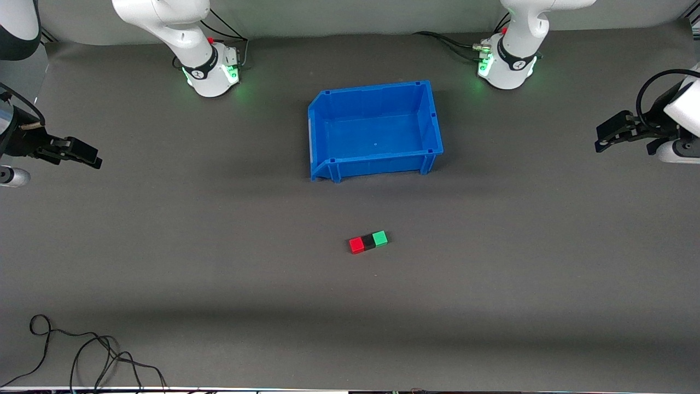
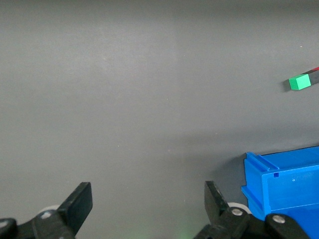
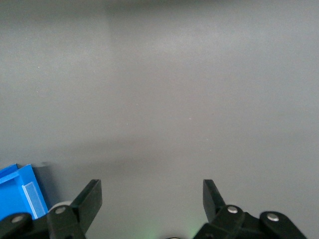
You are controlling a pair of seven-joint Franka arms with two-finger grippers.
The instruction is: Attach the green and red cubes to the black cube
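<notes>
The red cube (image 1: pixel 356 244), the black cube (image 1: pixel 368 242) and the green cube (image 1: pixel 380 238) lie joined in one short row on the grey table, nearer to the front camera than the blue bin (image 1: pixel 322 137). The black cube is in the middle. The left wrist view shows the green cube (image 2: pixel 299 82) with the black cube (image 2: pixel 314 77) beside it at the frame's edge. My left gripper (image 1: pixel 601 141) is open and empty over the table's left-arm end. My right gripper (image 1: pixel 90 157) is open and empty over the right-arm end. Both are well apart from the cubes.
The blue bin is empty and stands mid-table between the arm bases; it also shows in the left wrist view (image 2: pixel 284 189) and the right wrist view (image 3: pixel 22 191). A loose black cable (image 1: pixel 82 355) lies at the front corner on the right arm's end.
</notes>
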